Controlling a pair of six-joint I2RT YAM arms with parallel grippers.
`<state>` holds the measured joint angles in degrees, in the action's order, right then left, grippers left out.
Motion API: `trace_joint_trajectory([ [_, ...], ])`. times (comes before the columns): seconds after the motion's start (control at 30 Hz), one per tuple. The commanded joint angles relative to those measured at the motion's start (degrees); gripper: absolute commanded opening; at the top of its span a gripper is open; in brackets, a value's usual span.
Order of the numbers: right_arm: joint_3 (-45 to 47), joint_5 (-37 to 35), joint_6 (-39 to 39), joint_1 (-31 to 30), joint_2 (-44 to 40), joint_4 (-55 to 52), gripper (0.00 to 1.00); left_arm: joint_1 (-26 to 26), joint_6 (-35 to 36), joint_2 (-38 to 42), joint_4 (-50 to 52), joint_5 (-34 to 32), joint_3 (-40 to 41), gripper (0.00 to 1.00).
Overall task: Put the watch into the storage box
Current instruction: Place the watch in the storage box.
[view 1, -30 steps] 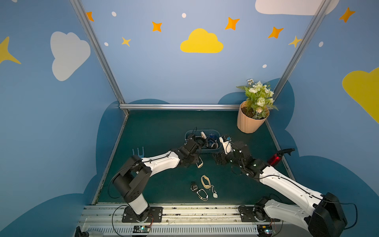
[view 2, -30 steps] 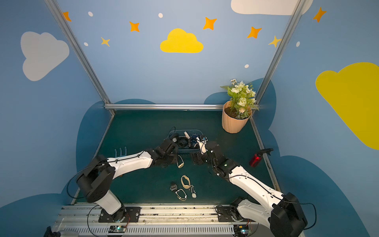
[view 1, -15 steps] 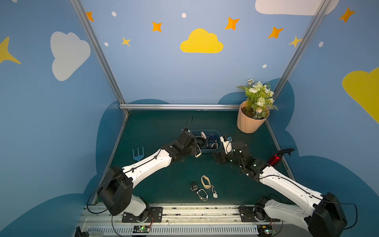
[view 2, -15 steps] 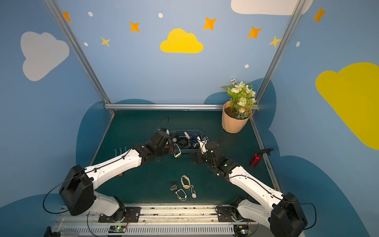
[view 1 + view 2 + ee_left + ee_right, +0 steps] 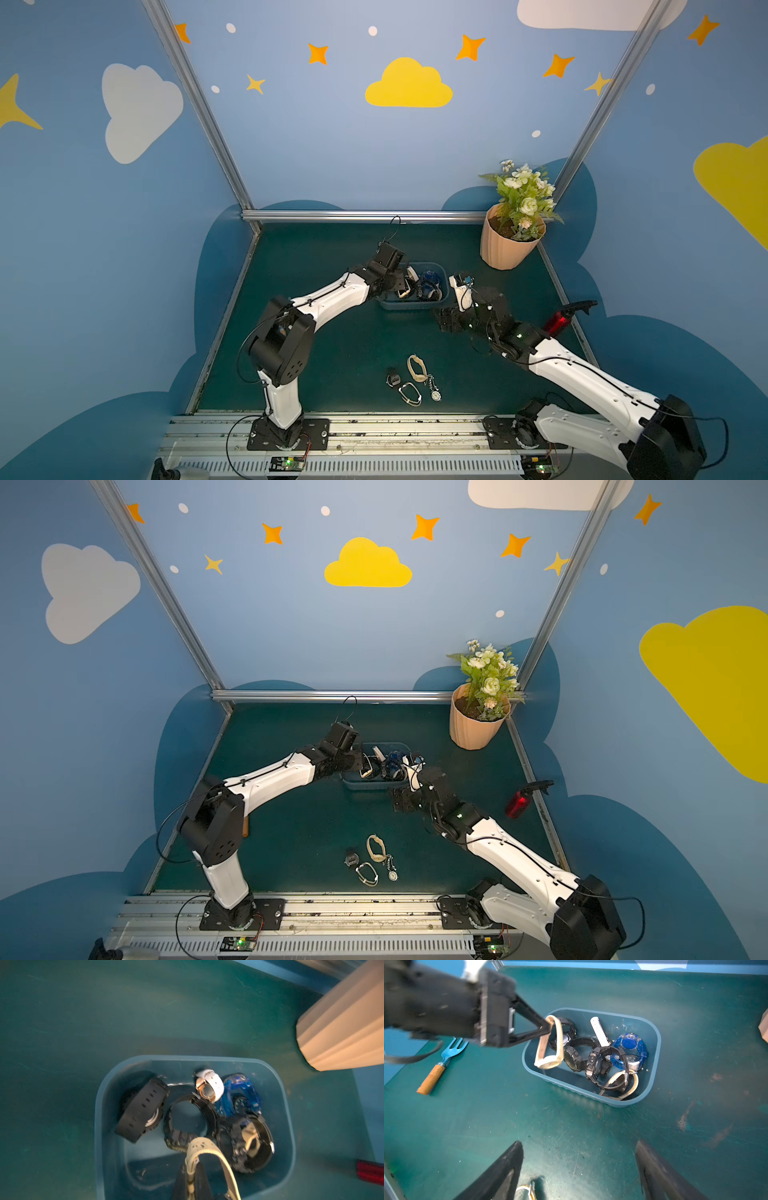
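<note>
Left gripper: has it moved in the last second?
Yes. The left gripper, shut on the cream watch, went from the near side of the storage box to over its left end.

No legible text, label, brand or number found by us in any view.
- Blue watch [image 5: 239,1093] in storage box [image 5: 99,1126], centre of left wrist view: dial markings visible, too blurred for us to read.
- Black watch [image 5: 572,1057], centre of right wrist view: dial dark, unreadable.
- Circuit boards [image 5: 286,462] below base rail [image 5: 374,432], lower edge in both top views: print too small to tell.
</note>
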<state>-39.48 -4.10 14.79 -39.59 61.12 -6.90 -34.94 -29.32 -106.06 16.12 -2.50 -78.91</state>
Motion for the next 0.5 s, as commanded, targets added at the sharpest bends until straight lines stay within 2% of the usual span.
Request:
trace_joint_trajectory([
  [0.0, -0.86, -1.17, 0.39, -0.13, -0.37, -0.75, 0.86, 0.91, 0.67, -2.73, 0.45, 0.39, -3.07, 0.04],
  [0.13, -1.10, -1.09, 0.63, -0.05, -0.13, -1.10, 0.86, 1.78, -0.15, -7.51, 2.50, 1.40, -6.93, 0.04],
  [0.27, -1.16, -1.57, 0.16, 0.01, 0.08, -1.07, 0.86, 1.90, -0.87, -9.10, 1.67, 2.54, -7.30, 0.10],
  [0.33, -1.36, -1.54, 0.28, 0.04, 0.05, -1.37, 0.86, 2.04, -1.35, -9.00, 1.73, 3.13, -7.30, 0.20],
  [0.37, -1.38, -1.46, 0.35, 0.04, -0.03, -1.45, 0.86, 2.10, -1.68, -8.67, 1.97, 3.41, -7.26, 0.31],
  [0.47, -1.30, -1.35, 0.55, 0.05, -0.14, -1.07, 0.86, 2.14, -2.45, -5.60, 0.18, 3.85, -5.10, 0.56],
])
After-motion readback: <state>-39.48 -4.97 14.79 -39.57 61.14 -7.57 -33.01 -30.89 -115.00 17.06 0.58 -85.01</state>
